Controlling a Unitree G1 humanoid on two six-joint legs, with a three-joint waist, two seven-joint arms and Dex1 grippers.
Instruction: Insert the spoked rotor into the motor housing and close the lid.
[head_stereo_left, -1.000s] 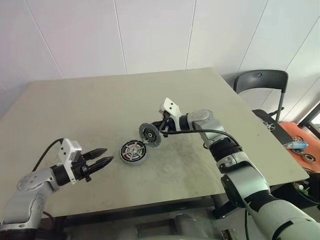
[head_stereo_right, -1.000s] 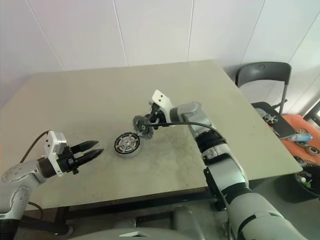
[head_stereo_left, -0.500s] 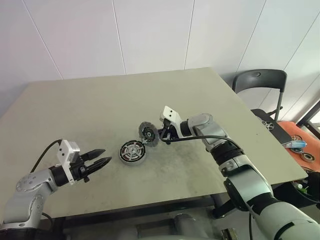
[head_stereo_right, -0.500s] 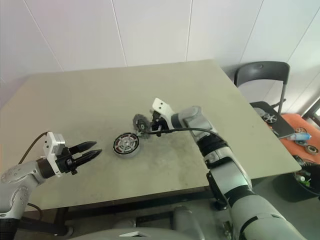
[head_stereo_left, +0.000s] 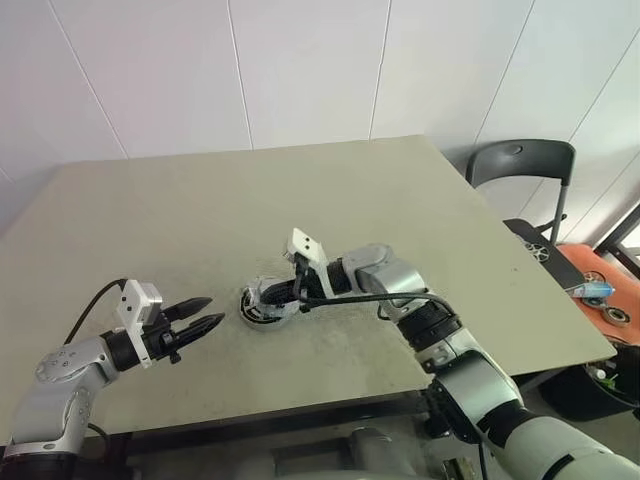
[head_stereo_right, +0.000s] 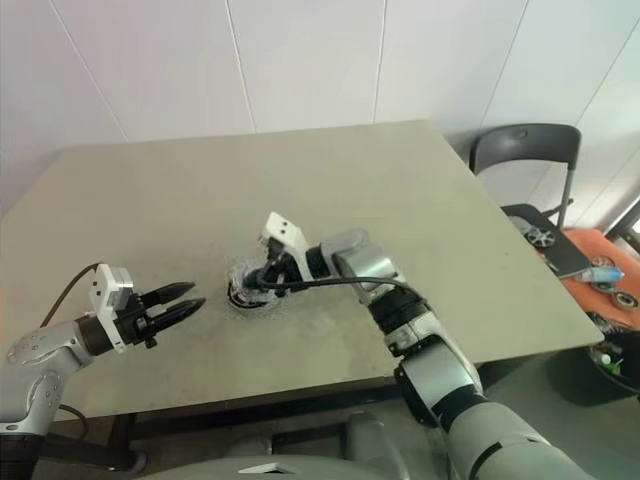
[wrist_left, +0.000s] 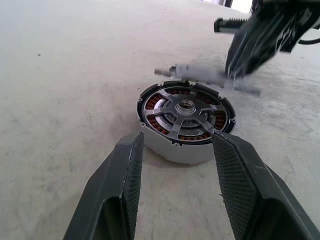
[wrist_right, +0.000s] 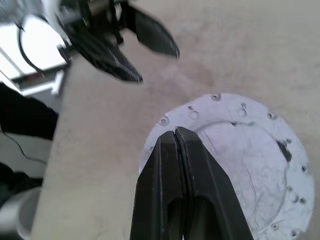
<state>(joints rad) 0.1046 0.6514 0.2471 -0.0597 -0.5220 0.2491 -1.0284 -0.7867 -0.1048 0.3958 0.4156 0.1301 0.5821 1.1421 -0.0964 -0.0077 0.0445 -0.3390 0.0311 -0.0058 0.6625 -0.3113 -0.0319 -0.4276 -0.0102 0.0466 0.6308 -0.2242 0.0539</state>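
Right gripper (head_stereo_left: 272, 297), pinched shut on the silvery-grey round lid (wrist_left: 207, 76) just above the copper-wound dark motor housing (wrist_left: 186, 120) on the surface (head_stereo_left: 200, 210), should, we judge, centre it level over the hub before lowering, while our left gripper (head_stereo_left: 205, 322) waits half open and empty beside it.

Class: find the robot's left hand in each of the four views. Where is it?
Left eye view: left hand, lower left, open.
Right eye view: lower left too.
Left wrist view: its fingers flank the motor housing.
Right wrist view: beyond the round lid, at.
Shared landmark: the round lid.
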